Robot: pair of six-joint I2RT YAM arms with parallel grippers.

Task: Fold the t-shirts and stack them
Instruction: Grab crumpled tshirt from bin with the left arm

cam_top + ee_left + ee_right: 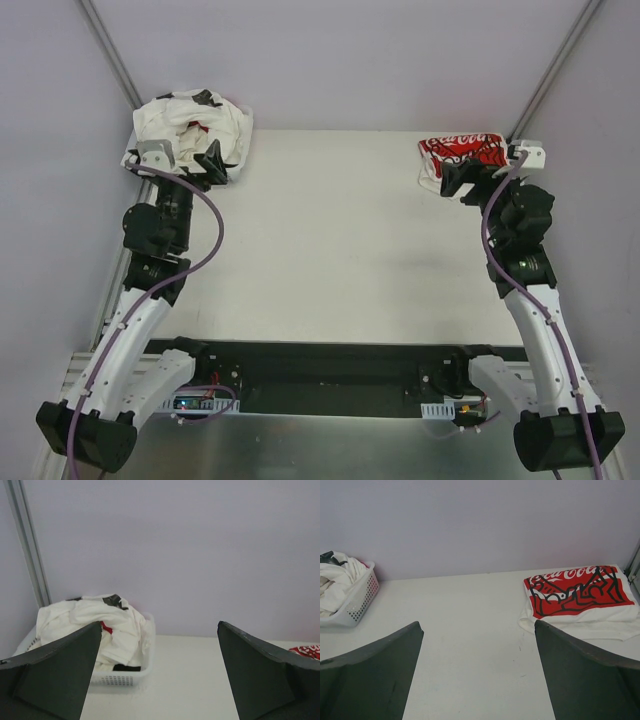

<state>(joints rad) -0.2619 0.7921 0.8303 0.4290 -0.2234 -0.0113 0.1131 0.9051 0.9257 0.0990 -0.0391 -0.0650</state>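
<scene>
- While most of the shirts (195, 125) sit heaped in a basket (125, 679) at about eleven o'clock on the table (340, 250), one printed shirt (575, 592) lies folded flat at about one o'clock, close to the far right corner.
- Looks to me like the heap is tangled: white, a flash of red and a bit of black all wound together. Pulling one could drag its neighbours out, or slide or tip the light basket.
- A pinch into the heap could easily catch two layers at once.
- The folded one sits near the table edge, so a careless sweep could undo it or push it off.
- Left pincer (159, 645) is wide open and empty, facing the basket; right pincer (477, 640) is wide open and empty, near the folded shirt.
- Readable writing: white "Coca-Cola" script on red, with black line drawings over it. Nothing else is legible.
</scene>
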